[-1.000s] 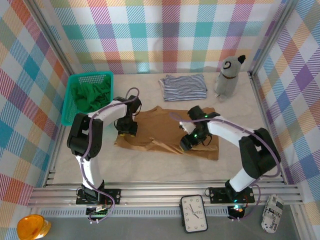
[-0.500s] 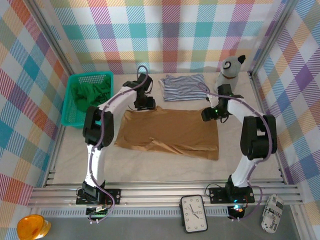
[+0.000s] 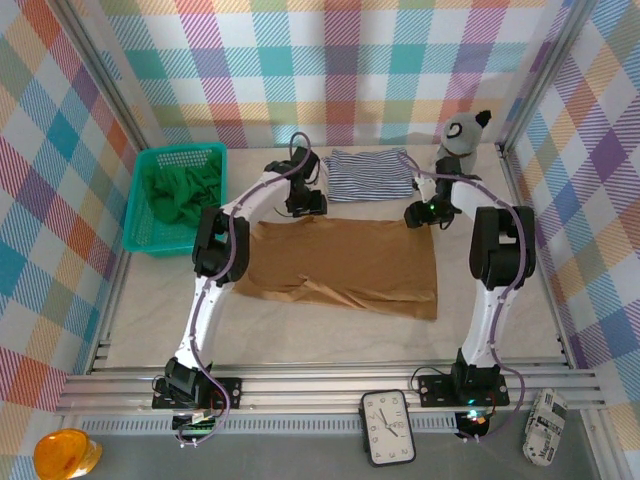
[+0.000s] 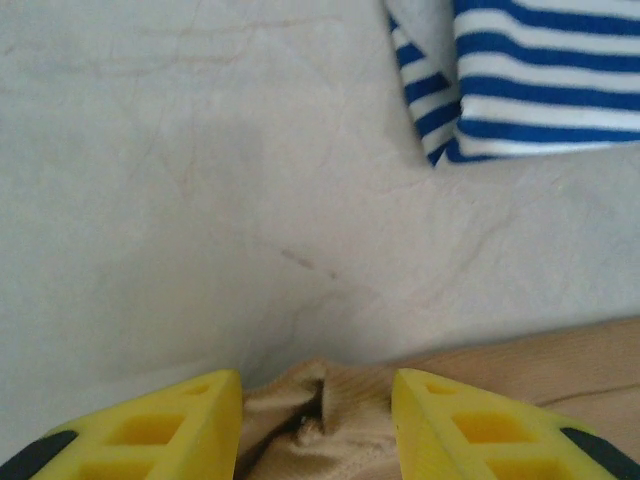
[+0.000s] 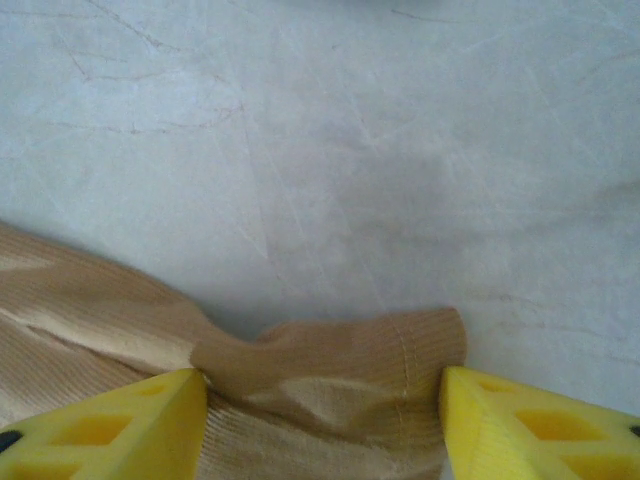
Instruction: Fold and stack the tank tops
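Observation:
The tan-brown tank top (image 3: pixel 340 262) lies spread flat in the middle of the table. My left gripper (image 3: pixel 306 206) is at its far edge, and in the left wrist view (image 4: pixel 318 385) the yellow fingers are closing around a bunched fold of the tan cloth (image 4: pixel 500 360). At the far right corner my right gripper (image 3: pixel 420 214) (image 5: pixel 322 385) is open around a hemmed corner of the tan cloth (image 5: pixel 340 350) that touches both fingers. The folded navy-and-white striped tank top (image 3: pixel 370 172) (image 4: pixel 540 80) lies just beyond both grippers. The green tank top (image 3: pixel 180 195) sits crumpled in the basket.
The teal mesh basket (image 3: pixel 180 152) stands at the far left against the wall. A grey plush toy (image 3: pixel 458 150) stands at the back right beside the striped top. A clock (image 3: pixel 388 428) lies outside the frame rail in front.
Both grippers moved from the middle of the table to the far edge, leaving the tan top's edge in place. The top stayed spread flat.

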You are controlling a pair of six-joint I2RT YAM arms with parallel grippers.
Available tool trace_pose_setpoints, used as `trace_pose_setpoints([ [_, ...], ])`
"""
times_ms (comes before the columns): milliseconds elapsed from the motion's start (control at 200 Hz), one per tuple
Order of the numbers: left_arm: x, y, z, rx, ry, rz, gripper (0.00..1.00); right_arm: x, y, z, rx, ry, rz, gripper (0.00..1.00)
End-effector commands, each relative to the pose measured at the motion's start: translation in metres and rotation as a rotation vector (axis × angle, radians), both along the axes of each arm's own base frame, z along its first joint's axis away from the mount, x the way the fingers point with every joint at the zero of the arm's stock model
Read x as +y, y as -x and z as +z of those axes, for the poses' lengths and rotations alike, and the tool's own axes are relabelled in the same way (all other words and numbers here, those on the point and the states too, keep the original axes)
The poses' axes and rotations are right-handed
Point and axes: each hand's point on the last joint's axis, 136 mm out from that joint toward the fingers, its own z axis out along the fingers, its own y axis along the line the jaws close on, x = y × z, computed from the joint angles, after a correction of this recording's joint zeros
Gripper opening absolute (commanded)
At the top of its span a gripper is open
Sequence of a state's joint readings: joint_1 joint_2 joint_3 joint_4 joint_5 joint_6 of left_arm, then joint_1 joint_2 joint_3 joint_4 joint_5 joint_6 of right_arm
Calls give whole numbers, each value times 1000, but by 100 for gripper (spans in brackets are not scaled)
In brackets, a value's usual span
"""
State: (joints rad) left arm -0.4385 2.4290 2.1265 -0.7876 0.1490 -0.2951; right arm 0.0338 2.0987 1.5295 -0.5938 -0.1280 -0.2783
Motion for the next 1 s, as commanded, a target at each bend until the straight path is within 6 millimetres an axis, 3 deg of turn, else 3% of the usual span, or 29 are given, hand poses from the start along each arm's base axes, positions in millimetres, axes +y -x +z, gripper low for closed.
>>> trace_pose_setpoints([
  [0,-6,1,-4,21,-6,-17,42,7,-1,-2,30,-40,29,60],
  [245,-14,8,-8,50,24,-49,28,10,-7,5,-2,-57,39,33],
  [485,-16,3,4,12,35,-67,0,9,-9,34,-94,-65,47,12],
  [745,-13,4,43,-48,43,-73,0,8,-2,72,-203,-100,48,10],
  [870,-12,20,59,-64,53,-87,0,7,15,78,-217,-103,41,10],
  [995,-13,43,59,-50,49,-113,0,3,35,75,-217,-87,26,10],
])
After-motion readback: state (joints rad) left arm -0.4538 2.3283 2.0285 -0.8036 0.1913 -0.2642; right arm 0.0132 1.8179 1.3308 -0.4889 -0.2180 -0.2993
